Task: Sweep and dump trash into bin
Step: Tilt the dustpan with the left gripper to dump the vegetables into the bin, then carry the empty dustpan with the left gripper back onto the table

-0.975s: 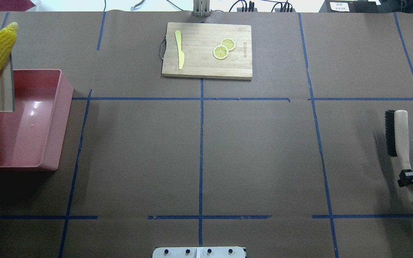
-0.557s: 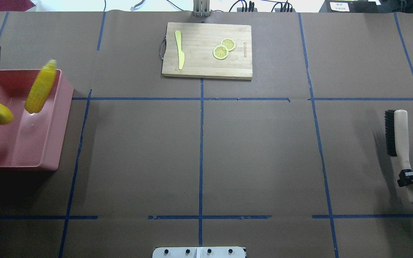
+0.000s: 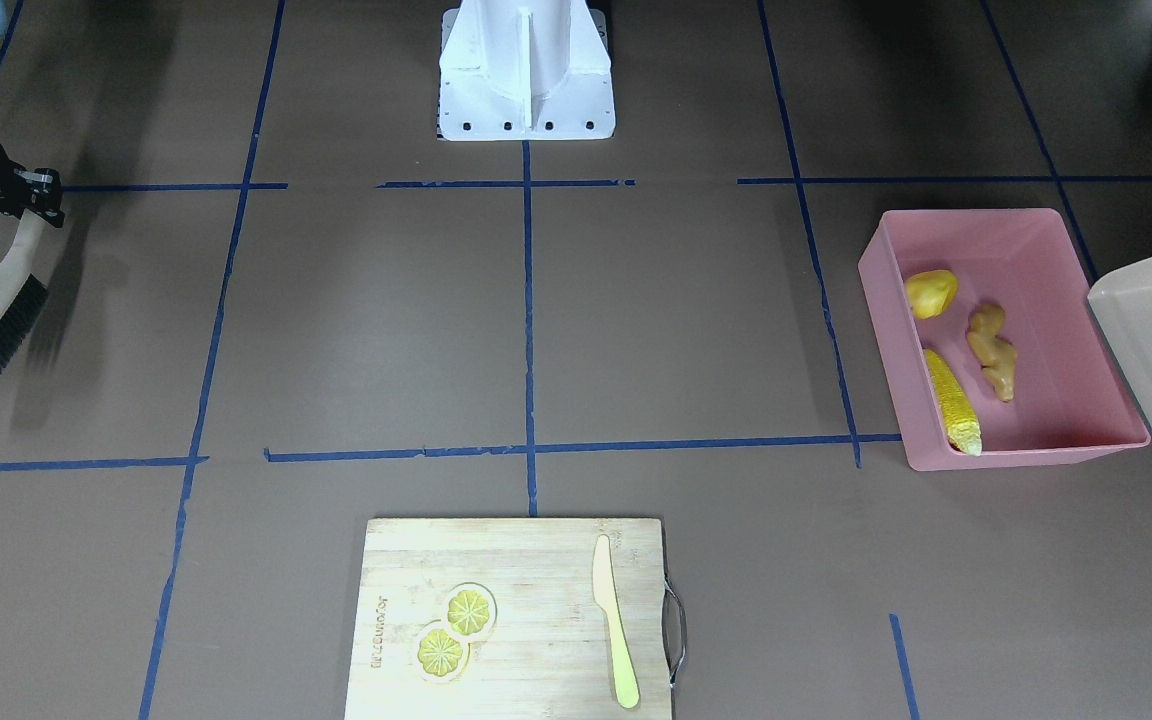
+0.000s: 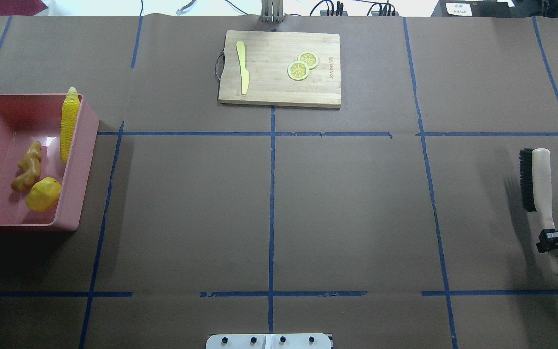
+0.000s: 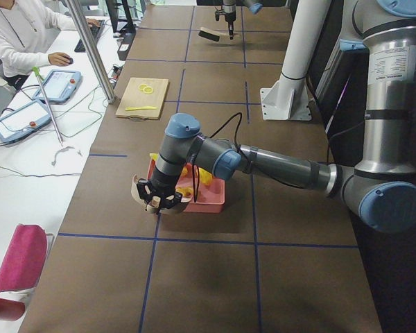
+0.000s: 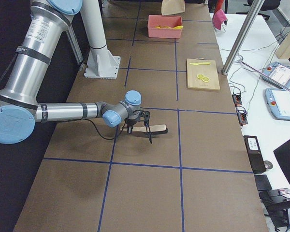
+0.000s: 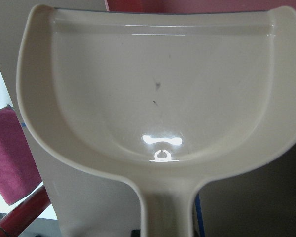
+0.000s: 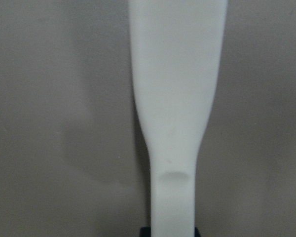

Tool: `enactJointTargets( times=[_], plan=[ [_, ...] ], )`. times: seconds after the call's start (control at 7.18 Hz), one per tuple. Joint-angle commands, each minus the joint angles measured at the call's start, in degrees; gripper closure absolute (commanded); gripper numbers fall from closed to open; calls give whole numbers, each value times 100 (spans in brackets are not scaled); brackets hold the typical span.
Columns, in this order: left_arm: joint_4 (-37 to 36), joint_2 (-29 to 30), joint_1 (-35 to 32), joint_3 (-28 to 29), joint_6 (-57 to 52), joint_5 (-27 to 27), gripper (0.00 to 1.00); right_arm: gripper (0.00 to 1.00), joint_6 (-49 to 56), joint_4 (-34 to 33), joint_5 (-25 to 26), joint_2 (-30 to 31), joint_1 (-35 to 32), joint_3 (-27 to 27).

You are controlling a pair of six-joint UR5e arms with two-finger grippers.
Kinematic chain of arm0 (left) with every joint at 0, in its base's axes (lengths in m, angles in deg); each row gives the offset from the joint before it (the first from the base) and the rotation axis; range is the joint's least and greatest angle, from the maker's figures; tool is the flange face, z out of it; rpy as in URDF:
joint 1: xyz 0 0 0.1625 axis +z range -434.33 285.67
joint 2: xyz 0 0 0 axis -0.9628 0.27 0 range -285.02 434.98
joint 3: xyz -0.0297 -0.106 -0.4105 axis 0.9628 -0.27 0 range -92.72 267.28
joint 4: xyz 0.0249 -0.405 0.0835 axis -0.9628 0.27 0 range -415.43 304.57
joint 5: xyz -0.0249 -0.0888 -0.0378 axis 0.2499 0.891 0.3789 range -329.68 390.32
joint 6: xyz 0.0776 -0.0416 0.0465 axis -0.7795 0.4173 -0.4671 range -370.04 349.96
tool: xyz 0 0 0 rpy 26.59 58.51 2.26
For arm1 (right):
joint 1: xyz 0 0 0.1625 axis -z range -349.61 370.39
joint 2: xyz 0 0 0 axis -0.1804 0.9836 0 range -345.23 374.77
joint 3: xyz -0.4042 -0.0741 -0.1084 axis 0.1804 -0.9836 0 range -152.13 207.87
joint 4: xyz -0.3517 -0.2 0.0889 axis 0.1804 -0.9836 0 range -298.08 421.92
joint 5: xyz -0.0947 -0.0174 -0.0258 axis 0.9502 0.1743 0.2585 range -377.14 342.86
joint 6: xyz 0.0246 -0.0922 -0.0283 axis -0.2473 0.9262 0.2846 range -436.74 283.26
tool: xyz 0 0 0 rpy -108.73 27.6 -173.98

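Note:
The pink bin (image 4: 84, 145) stands at the table's left end. In it lie the corn cob (image 4: 68, 126) along the right wall, the ginger root (image 4: 27, 166) and the potato-like lump (image 4: 43, 194). The front-facing view shows the bin (image 3: 881, 330) with the corn (image 3: 951, 400), ginger (image 3: 993, 350) and potato (image 3: 931, 293) inside. My left gripper holds the empty beige dustpan (image 7: 158, 98) by its handle, tilted beside the bin's outer edge (image 3: 1151, 340). My right gripper (image 4: 552, 240) is shut on the brush (image 4: 535, 179) handle, at the table's right end.
A wooden cutting board (image 4: 279, 92) with two lemon slices (image 4: 302, 65) and a pale knife (image 4: 243, 68) lies at the far middle. The robot base (image 3: 526, 70) stands at the near middle edge. Blue tape lines cross the brown table cover.
The corn, potato and ginger slid off the dustpan and dropped into the pink bin. The dustpan swung left, almost out of the overhead view. The right arm and brush stayed still.

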Motion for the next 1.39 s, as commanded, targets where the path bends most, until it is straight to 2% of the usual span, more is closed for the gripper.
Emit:
enactJointTargets(
  times=[0.0, 0.28, 0.42, 0.56, 0.97, 1.25],
  plan=[
    [-696, 396, -1, -44, 1169, 1779, 95, 98, 0, 7, -6, -3, 0, 18],
    [-671, 913, 86, -307, 2576, 2524, 94, 97, 0, 7, 3, -29, 0, 9],
    [-714, 1090, 957, -596, 2739, 2423, 94, 97, -9, 7, 3, -47, 9, 9],
    [-706, 1179, 1662, -633, 2898, 2004, 94, 97, 0, 7, 3, -56, 17, 0],
    [-688, 1802, 3710, -660, 4530, 808, 92, 96, -44, 130, 21, -100, 18, -26],
    [-688, 2276, 4776, -538, 5383, 148, 92, 96, -35, 130, 29, -152, 26, -52]
  ],
)
